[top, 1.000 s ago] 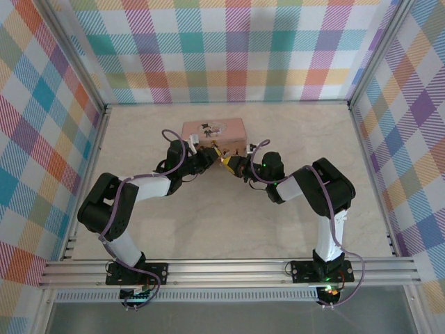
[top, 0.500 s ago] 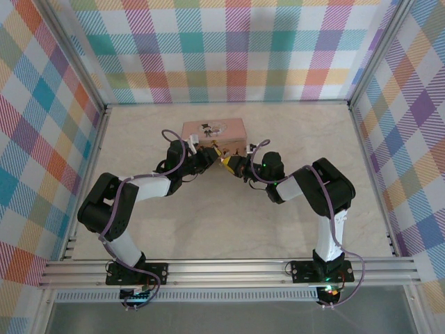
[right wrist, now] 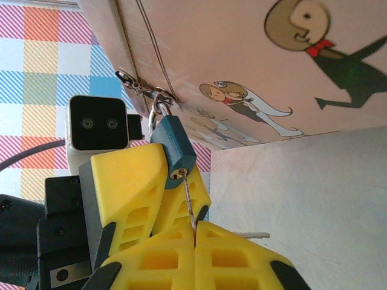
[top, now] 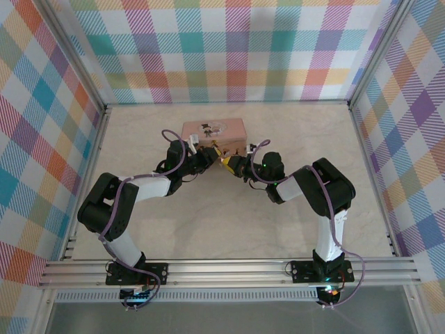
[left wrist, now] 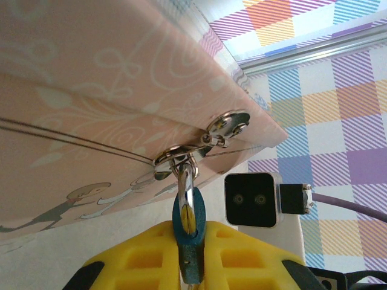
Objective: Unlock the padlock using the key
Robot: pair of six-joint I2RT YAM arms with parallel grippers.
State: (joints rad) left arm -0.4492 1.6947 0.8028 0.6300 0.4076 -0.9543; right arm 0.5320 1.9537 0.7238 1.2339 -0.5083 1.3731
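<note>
L gripper (left wrist: 190, 258) pinches padlock (right wrist: 174, 150) at tin (right wrist: 242, 60) hasp, bracing it. R gripper (right wrist: 195, 234) fingers clamp key (right wrist: 188, 202); blade appears in keyhole, prob. ready to turn.

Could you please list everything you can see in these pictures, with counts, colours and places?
padlock: one, teal with silver shackle, hanging from the tin's hasp.
keys: two, silver, one with blade tip at the padlock's keyhole, the other's blade sticking out beside the right fingers.
tin: one, pink with cartoon couple, far middle of table.
hasp: one, silver, on the tin's front.
table: one, pale marble pattern.
walls: three, pastel plaid, around the table.
left gripper: one, yellow fingers, shut on the padlock.
right gripper: one, yellow fingers, shut on a key.
</note>
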